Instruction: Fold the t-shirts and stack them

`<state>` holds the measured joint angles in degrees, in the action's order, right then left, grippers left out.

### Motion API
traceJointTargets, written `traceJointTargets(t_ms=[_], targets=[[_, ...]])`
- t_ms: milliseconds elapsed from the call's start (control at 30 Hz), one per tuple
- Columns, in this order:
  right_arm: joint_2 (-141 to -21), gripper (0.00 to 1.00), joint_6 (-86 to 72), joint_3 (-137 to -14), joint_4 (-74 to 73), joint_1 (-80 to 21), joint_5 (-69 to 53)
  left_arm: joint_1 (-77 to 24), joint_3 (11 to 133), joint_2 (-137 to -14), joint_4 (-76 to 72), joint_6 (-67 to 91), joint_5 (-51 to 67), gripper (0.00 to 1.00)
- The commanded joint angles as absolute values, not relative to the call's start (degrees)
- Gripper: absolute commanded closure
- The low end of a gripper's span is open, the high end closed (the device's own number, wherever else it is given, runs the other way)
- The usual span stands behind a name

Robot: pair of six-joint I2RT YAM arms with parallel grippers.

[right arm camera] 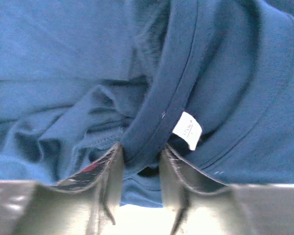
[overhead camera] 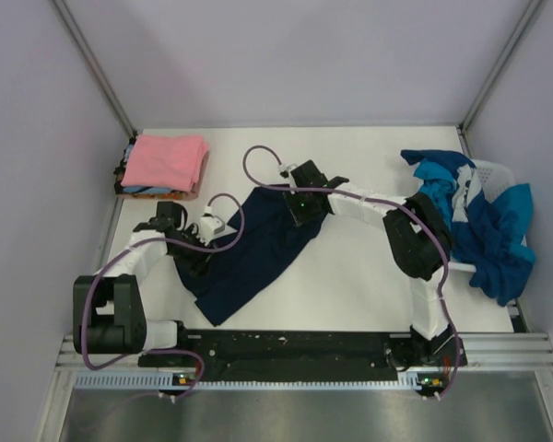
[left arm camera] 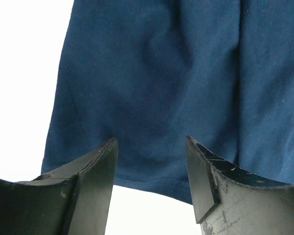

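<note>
A dark navy t-shirt (overhead camera: 258, 250) lies crumpled in a diagonal band across the middle of the table. My right gripper (overhead camera: 301, 216) is at its far end, closing on the collar (right arm camera: 157, 112) beside a white label (right arm camera: 187, 129); its midpoint shows in the right wrist view (right arm camera: 139, 157). My left gripper (overhead camera: 199, 267) is at the shirt's left edge. In the left wrist view the left gripper (left arm camera: 152, 169) is open, its fingers (left arm camera: 90, 183) low over the table, with the navy hem (left arm camera: 152, 181) lying just beyond them. A folded pink t-shirt (overhead camera: 166, 159) tops a stack at the back left.
A white slatted basket (overhead camera: 494, 175) stands at the right edge, with teal and blue shirts with white (overhead camera: 498, 235) spilling out of it. Grey walls close in the table at the back and both sides. The arm rail (overhead camera: 304, 354) runs along the near edge.
</note>
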<state>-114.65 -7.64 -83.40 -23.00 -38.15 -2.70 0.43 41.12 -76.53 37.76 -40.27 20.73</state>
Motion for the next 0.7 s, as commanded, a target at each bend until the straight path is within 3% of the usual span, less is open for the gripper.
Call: traceJointTargets(t_ms=[0,33,300,333,400,433,500,667], targets=[[-114.4,0.89,-10.6,-84.6,-25.0,-38.8,1.9,0.3,42.5,-75.8,40.8,-42.8,23.5,0.38],[-113.0,1.00,-10.4,-82.7,-25.1,-38.5,3.4,0.4,43.2,-75.2,42.3,-43.2,24.6,0.38],[-90.4,1.00,-10.2,-63.2,-36.8,-31.7,-1.3,0.4,48.4,-72.5,45.4,-43.9,26.9,0.37],[-88.3,0.91,-10.5,-61.8,-39.6,-30.6,-2.9,0.5,49.4,-72.9,45.4,-43.9,26.6,0.37],[-84.3,0.53,-10.3,-60.9,-44.8,-29.3,-4.0,0.4,50.9,-74.3,45.3,-44.0,26.7,0.36],[-82.6,0.44,-9.8,-61.9,-46.8,-29.2,-3.8,0.4,51.9,-75.2,45.4,-44.0,26.6,0.36],[-80.5,0.32,-8.6,-65.7,-48.2,-29.3,-4.4,0.4,54.5,-78.0,45.3,-44.4,26.0,0.34],[-85.8,0.28,1.6,-81.4,-45.1,-29.6,-4.9,0.4,64.1,-89.6,47.5,-46.4,20.8,0.33]])
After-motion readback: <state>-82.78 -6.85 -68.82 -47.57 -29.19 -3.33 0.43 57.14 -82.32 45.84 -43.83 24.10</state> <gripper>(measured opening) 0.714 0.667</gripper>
